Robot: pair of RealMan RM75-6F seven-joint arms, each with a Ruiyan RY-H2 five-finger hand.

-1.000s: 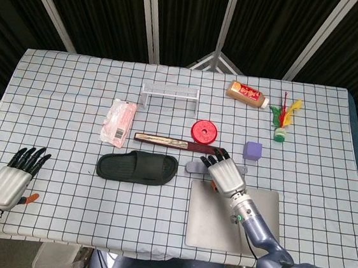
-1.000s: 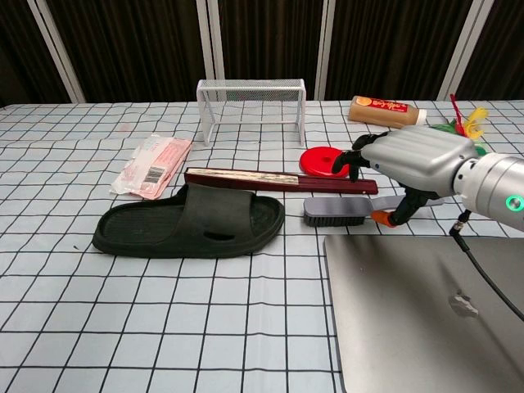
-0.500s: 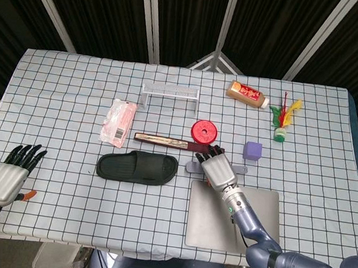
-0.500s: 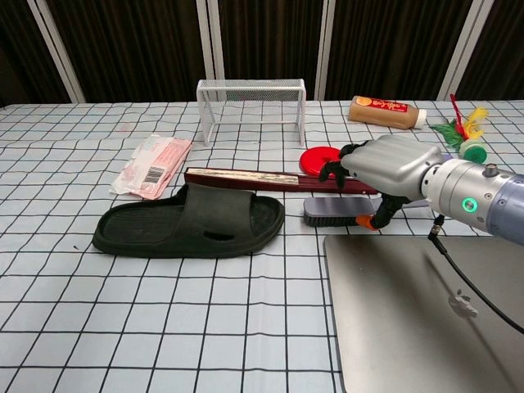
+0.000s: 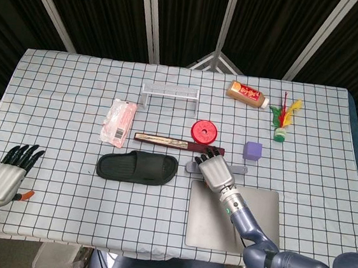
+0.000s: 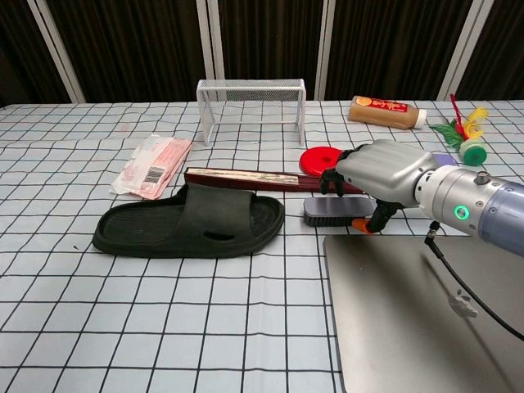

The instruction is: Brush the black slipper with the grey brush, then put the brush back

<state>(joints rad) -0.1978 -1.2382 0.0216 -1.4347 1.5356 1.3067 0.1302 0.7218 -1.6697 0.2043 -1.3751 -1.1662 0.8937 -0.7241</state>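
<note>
- Two hands are in your views: your right hand (image 6: 383, 173) is arched over the grey brush (image 6: 332, 212), fingers curled down on its far side and the thumb on the near side; whether they clamp it yet you cannot tell from either view.
- Your left hand (image 5: 9, 174) sits well apart at the near left edge of the table (image 5: 74, 97), fingers straight and slightly spread, holding nothing.
- The grey brush lies flat on the checked cloth, its long axis running left to right, bristle block toward the slipper and its handle end sticking out to the right of your right hand.
- Its bristles look dark and dense under a paler grey back.
- The black slipper (image 6: 190, 222) lies sole down just left of the brush, long axis also left to right; the open heel end points left and the banded toe end points right, close to the brush but not clearly touching.
- The slipper looks like matte rubber, with a ribbed footbed and a wide strap.
- A long dark red folded fan (image 6: 246, 177) lies just behind both, parallel to them.
- A flat silver laptop (image 6: 426, 311), lid closed, lies just in front of the brush.
</note>
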